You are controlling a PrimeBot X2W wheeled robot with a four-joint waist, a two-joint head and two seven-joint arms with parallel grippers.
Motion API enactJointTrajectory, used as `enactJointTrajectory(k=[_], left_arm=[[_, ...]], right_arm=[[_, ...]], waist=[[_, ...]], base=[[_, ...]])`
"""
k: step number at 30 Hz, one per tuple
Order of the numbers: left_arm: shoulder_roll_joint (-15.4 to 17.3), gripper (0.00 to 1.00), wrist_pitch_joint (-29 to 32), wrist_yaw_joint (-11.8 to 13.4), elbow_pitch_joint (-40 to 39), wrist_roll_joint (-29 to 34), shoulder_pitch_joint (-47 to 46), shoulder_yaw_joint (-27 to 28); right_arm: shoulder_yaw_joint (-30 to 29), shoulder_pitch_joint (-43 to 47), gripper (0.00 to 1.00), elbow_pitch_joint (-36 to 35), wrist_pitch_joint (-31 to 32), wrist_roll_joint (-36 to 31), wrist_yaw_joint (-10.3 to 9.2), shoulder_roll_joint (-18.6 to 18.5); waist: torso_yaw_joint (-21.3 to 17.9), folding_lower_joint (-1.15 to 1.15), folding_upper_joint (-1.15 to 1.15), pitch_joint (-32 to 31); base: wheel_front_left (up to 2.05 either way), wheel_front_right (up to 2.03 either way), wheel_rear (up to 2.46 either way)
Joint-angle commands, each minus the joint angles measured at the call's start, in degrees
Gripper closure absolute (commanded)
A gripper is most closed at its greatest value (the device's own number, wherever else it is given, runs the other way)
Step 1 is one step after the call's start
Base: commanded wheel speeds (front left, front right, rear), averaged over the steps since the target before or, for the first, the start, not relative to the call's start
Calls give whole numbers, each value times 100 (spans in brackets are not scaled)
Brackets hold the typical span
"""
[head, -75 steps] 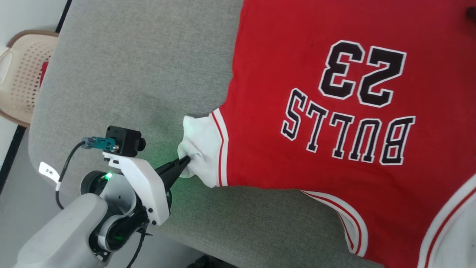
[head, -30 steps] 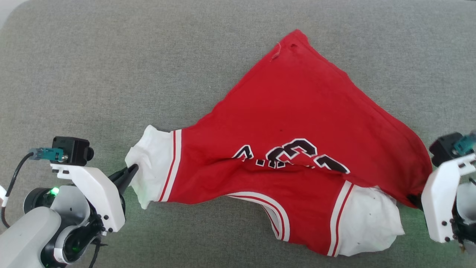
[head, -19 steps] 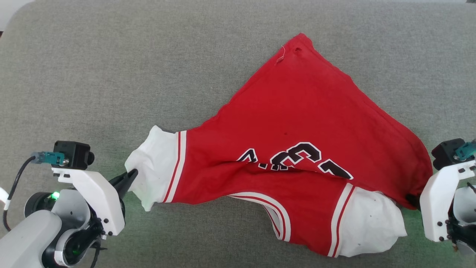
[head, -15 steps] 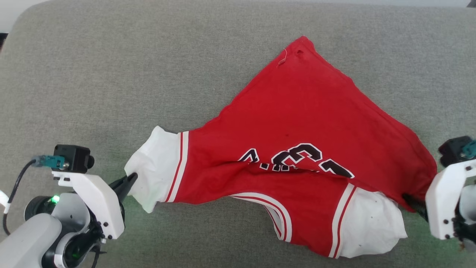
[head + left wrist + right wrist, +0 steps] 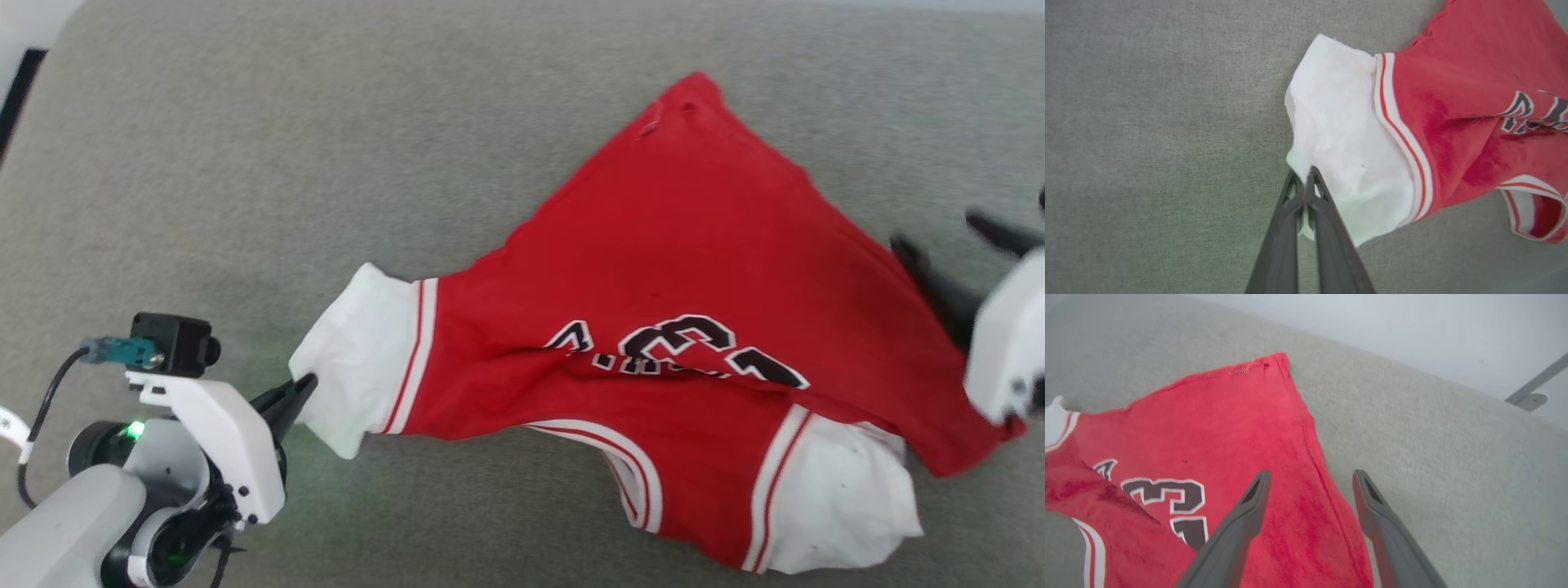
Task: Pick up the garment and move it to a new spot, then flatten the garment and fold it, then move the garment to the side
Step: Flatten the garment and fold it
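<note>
The garment (image 5: 678, 269), a red jersey with white sleeves and black lettering, lies crumpled on the grey table (image 5: 245, 163). My left gripper (image 5: 304, 384) at the lower left is shut on the edge of the garment's white sleeve (image 5: 359, 367). The left wrist view shows the sleeve (image 5: 1343, 134) pinched between the closed fingertips of that gripper (image 5: 1303, 173). At the right edge my right gripper (image 5: 939, 233) stands open above the jersey's red side, holding nothing. In the right wrist view the spread fingers of the right gripper (image 5: 1310, 475) straddle the garment's (image 5: 1208, 428) right edge.
The grey fabric surface (image 5: 1433, 437) stretches all around the jersey. Pale floor and a grey metal leg (image 5: 1531, 390) lie beyond the table's far edge in the right wrist view. A dark strip (image 5: 16, 82) borders the table at the upper left.
My right gripper has left the jersey's right side, still open, and risen up and back. The red cloth still lies on the table. The left grip is unchanged; the camera shifted slightly.
</note>
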Motion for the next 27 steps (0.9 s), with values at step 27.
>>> enactJointTrajectory(k=[27], left_arm=[[-1287,100,21,-832,926,427,-1063,-588]], right_arm=[[2761,-3793,0,6114,-31,100,-5,-872]], waist=[[1897,0,0,868]], base=[[0,0,0]])
